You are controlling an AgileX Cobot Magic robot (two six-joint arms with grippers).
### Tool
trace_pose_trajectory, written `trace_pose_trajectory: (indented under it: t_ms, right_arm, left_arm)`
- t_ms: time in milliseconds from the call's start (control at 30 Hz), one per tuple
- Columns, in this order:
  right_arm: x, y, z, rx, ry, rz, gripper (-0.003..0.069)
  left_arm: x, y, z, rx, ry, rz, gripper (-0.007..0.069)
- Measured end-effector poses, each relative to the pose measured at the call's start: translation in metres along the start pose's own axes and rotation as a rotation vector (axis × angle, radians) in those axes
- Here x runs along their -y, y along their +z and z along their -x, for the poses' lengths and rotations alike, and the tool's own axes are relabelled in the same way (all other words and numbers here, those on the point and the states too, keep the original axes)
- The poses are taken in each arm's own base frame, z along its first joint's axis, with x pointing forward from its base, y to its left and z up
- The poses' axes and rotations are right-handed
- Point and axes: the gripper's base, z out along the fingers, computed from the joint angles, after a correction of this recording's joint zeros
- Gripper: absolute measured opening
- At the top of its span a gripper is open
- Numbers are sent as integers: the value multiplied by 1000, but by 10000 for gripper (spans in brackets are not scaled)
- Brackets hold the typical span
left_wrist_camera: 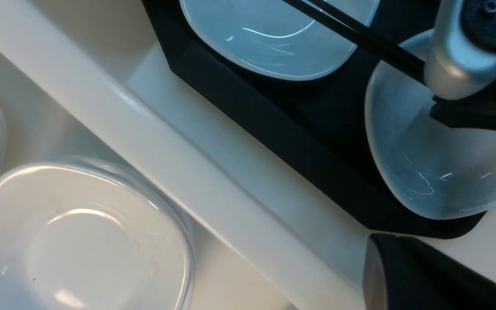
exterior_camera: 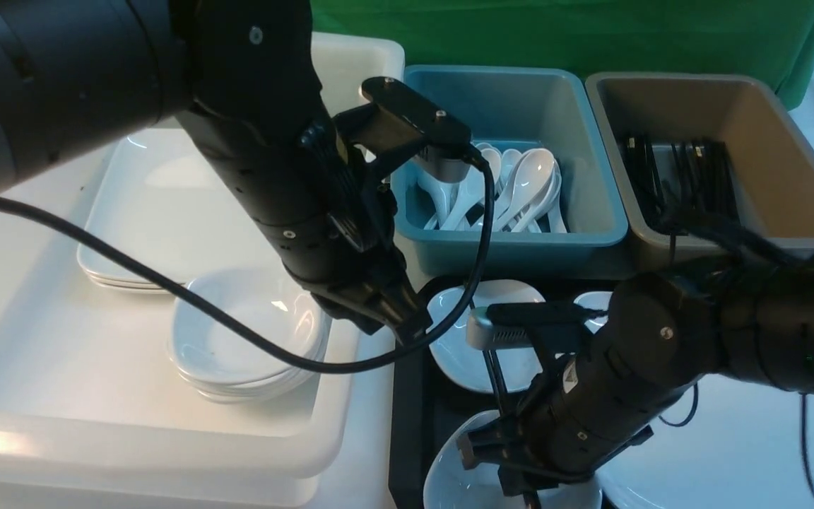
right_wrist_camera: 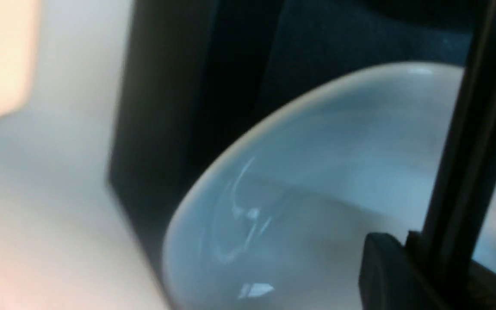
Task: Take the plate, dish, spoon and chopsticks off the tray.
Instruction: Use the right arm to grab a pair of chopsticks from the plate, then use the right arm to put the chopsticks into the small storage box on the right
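— So, how far along?
— Early, I'd judge. The right gripper (exterior_camera: pixel 499 466) is clamped on the chopsticks (left_wrist_camera: pixel 360 35) above the dish (exterior_camera: pixel 463 484) at the tray (exterior_camera: pixel 407 424)'s near end, with the plate (exterior_camera: pixel 460 346) beyond. The left gripper (exterior_camera: pixel 407 326) is closed.

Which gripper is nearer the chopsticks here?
Right. The right gripper appears clamped on the chopsticks, above the near dish. The left gripper hangs by the tray's left rim, clear of them.

One tray (exterior_camera: pixel 407 424), two coloured bins (exterior_camera: pixel 513 244)
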Motion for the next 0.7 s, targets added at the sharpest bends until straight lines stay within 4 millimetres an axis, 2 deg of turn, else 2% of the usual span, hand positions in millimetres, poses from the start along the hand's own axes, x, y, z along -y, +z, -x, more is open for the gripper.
trace_pose_trajectory:
  t_ms: [167, 267, 433, 700]
  right_arm:
    - [-1, -33, -4, 30, -22, 28, 68]
    - [4, -40, -1, 23, -22, 24, 68]
    - [20, -51, 9, -19, -10, 28, 68]
    - [34, -96, 35, -43, -1, 143, 68]
  left_arm:
    - [0, 0, 2, 24, -3, 5, 1]
    - [-1, 0, 4, 43, -7, 5, 1]
    - [1, 0, 5, 56, -19, -9, 1]
    - [4, -1, 10, 107, -58, -47, 1]
